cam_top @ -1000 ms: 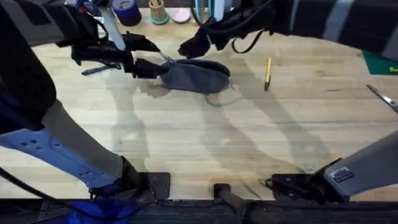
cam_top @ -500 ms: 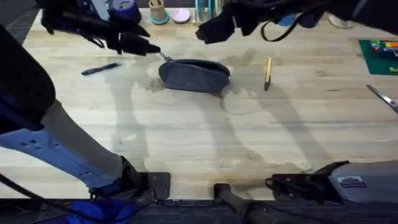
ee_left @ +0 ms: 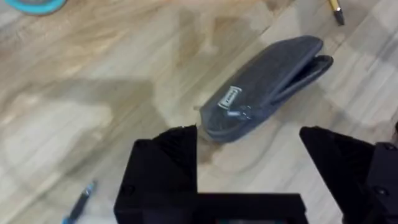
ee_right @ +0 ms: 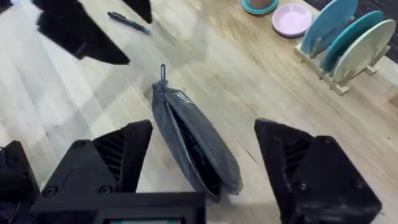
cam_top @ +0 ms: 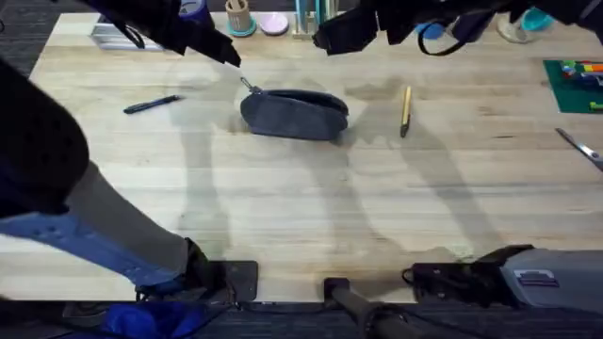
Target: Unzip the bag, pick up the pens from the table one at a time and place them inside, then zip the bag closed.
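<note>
Bag (cam_top: 294,114) mid-worktop (cam_top: 283,217), zipper open, unheld. Left hand (ee_left: 249,155) and right hand (ee_right: 205,155) both spread, empty, above it. Dark pen (cam_top: 153,104) left, yellow pen (cam_top: 406,109) right. Risk: thin pens roll away under pinch; slack pouch mouth may sag shut.

We see our left arm rising from its base at seven o'clock in the overhead view, a large dark blurred mass that sweeps up the left side toward eleven o'clock. Its left gripper (cam_top: 226,55) sits there, and in the left wrist view (ee_left: 249,158) the two black fingers stand wide apart. Our right arm climbs from five o'clock and reaches across the far edge to twelve o'clock, where the right gripper (cam_top: 330,36) hangs; its fingers (ee_right: 317,171) are likewise spread wide, gripping nothing.
</note>
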